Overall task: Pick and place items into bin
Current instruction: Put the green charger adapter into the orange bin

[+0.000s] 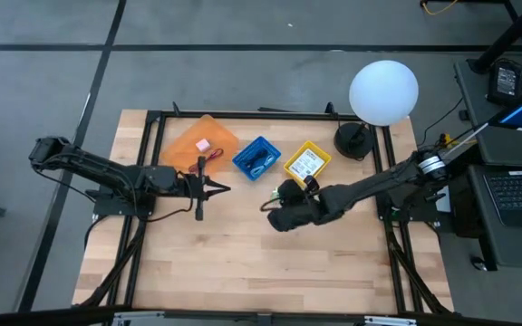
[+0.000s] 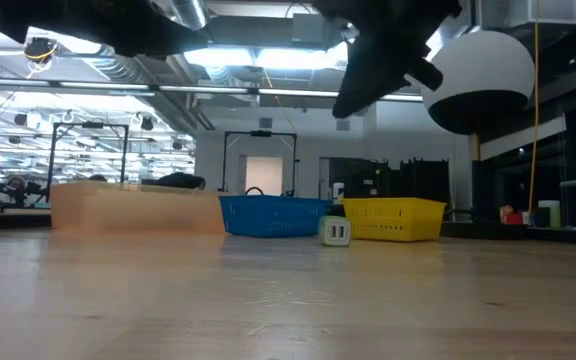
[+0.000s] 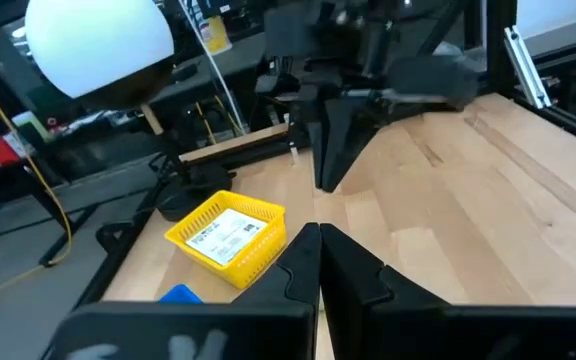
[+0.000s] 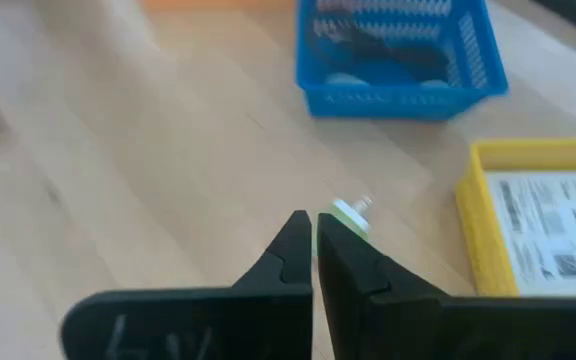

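A: Where was the right gripper (image 4: 314, 235), and was it grasping anything?

B: Clenched, fingers pressed together on nothing. It hung over the worktop (image 1: 270, 263) near the middle, tips aimed toward the bins. Just past the tips lay a tiny green-and-white piece (image 4: 349, 213), on the wood, apart from the fingers.

A: Which way did that piece point?

B: Too blurred to give an axis. From the low view it looked like a small pale block (image 2: 335, 232) standing before the gap between the blue and yellow bins.

A: And the left gripper (image 1: 221, 189)?

B: Also clenched and empty, pointing across the worktop toward the right arm, just in front of the orange bin (image 1: 188, 140).

A: How many bins?

B: Three in a row: one orange, one blue bin (image 1: 256, 157), one yellow bin (image 1: 307, 162). The orange one held a pink block (image 1: 203, 144); a dark thing beside it was partly covered by the arm. The blue one held a dark coil with something pale (image 4: 388, 50), hard to make out. The yellow one held a single white printed packet (image 3: 226, 236), its long side along the bin's length.

A: Anything cut off?

B: The yellow bin ran out of the right wrist view's edge.
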